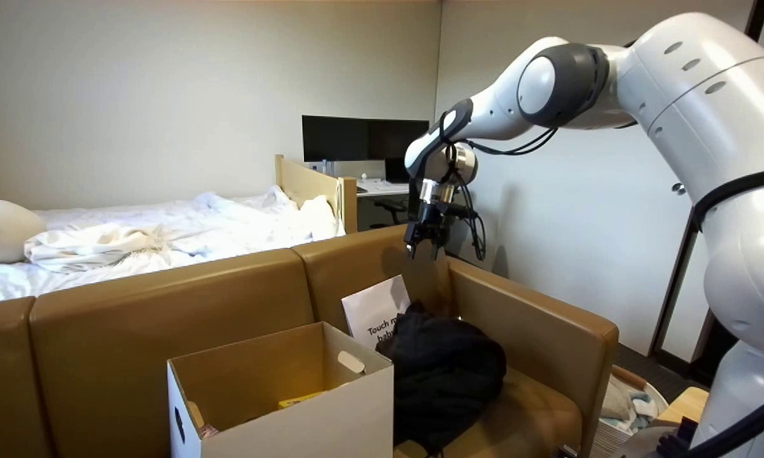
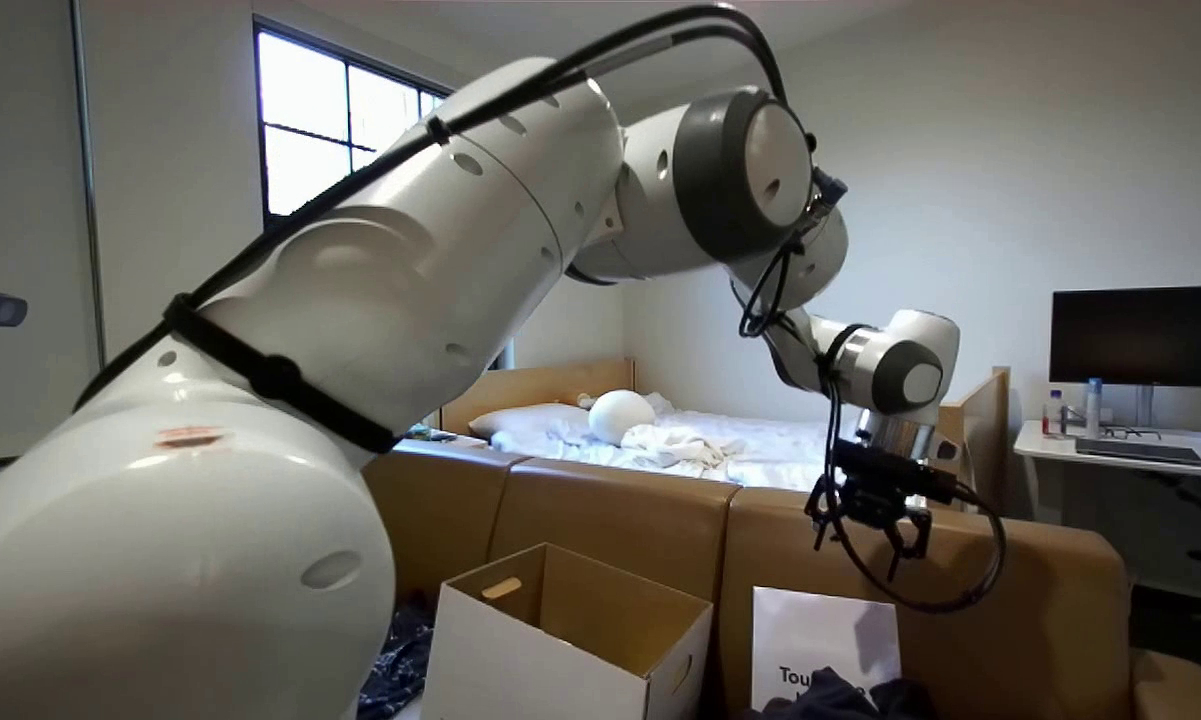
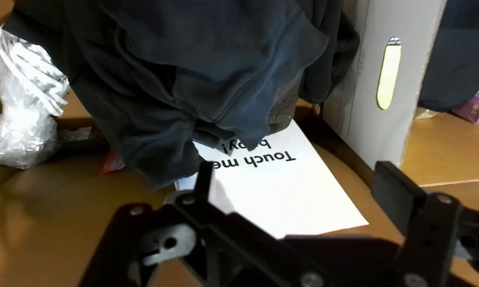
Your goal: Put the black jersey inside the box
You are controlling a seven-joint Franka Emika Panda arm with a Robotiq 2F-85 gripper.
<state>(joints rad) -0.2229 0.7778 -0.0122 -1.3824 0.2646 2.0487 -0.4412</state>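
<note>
Spotter: What's the biggest thing over there?

Me: The tan sofa [image 1: 178, 312]. In an exterior view it fills the lower half from eight o'clock round to four, and my arm [image 1: 706, 95] arches in from the three o'clock side.

Spotter: And the box [image 1: 331, 413]?

Me: On the sofa, at seven o'clock in an exterior view, its inside and handle cutouts showing.

Spotter: Where's the black jersey [image 1: 442, 375]?

Me: Outside the box, at its three o'clock, bunched on the sofa. The two are just beside each other; whether they touch I can't tell, as the cardboard hides where they'd meet.

Spotter: What's behind the jersey?

Me: A white printed sheet [image 1: 372, 305], between its ten and eleven o'clock, propped against the sofa's back. In my wrist view "Touch me" reads upside down, with cloth over part of the lettering.

Spotter: Your gripper [image 1: 423, 251]?

Me: At the jersey's twelve o'clock, above it and apart, pointing down. I have the jaws wide: in the wrist view the sheet shows between the fingers [image 3: 395, 191].

Spotter: Smaller things?

Me: A clear plastic bundle [image 3: 22, 131] at nine o'clock in the wrist view, and a yellow item [image 1: 299, 399] inside the box.
</note>
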